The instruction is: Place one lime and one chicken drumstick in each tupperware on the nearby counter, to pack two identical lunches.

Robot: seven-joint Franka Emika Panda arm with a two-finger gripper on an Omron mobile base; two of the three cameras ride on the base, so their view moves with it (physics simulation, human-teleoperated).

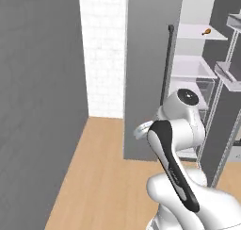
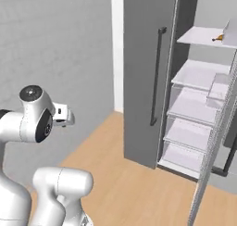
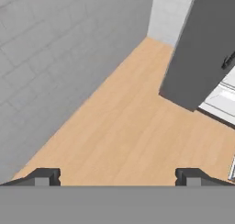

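Now chicken drumstick (image 1: 206, 32) on high fridge shelf (image 1: 200, 32), well apart from released end effector (image 3: 117, 177).

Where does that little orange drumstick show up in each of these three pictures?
Left base view: chicken drumstick on the top fridge shelf, upper right.
Right base view: drumstick on the same top shelf, far right.
Hand view: cannot find it.
Shared landmark: the open grey fridge door.
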